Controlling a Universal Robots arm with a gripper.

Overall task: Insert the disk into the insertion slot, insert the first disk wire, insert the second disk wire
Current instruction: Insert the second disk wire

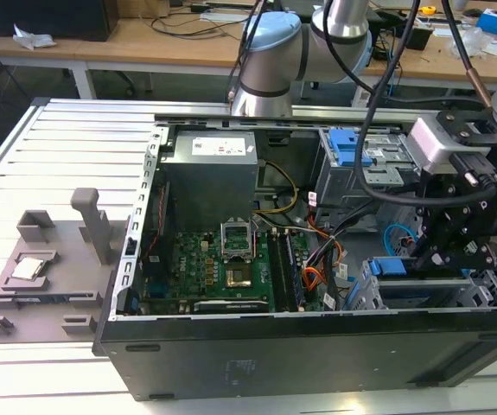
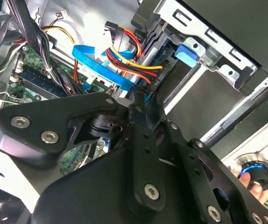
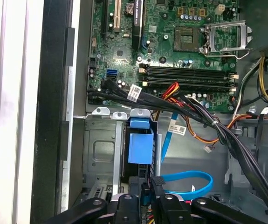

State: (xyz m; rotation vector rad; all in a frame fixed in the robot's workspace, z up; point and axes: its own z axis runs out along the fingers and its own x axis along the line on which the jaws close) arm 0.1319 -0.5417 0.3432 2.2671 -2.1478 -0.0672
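Observation:
The disk [image 3: 140, 147] lies in its blue carrier inside the insertion slot [image 3: 99, 151], the silver cage at the case's front corner on the exterior view's right. The carrier's blue [image 1: 395, 266] also shows beside the black gripper [image 1: 428, 259]. My gripper [image 3: 151, 186] is at the disk's rear edge, its fingers [image 2: 145, 121] drawn together on a disk wire connector, with a bit of blue between the tips. A black plug [image 2: 156, 80] with red, yellow and orange wires sits against the disk close to the gripper [image 2: 140, 99]. A blue flat cable [image 3: 192, 179] loops nearby.
The open computer case [image 1: 317, 354] holds a green motherboard [image 1: 222, 268], a grey power supply [image 1: 209, 177] and a taller cage with a blue tab [image 1: 343, 147]. Black cable bundles [image 3: 185, 109] cross above the cage. A grey fixture [image 1: 49, 268] lies on the slatted table.

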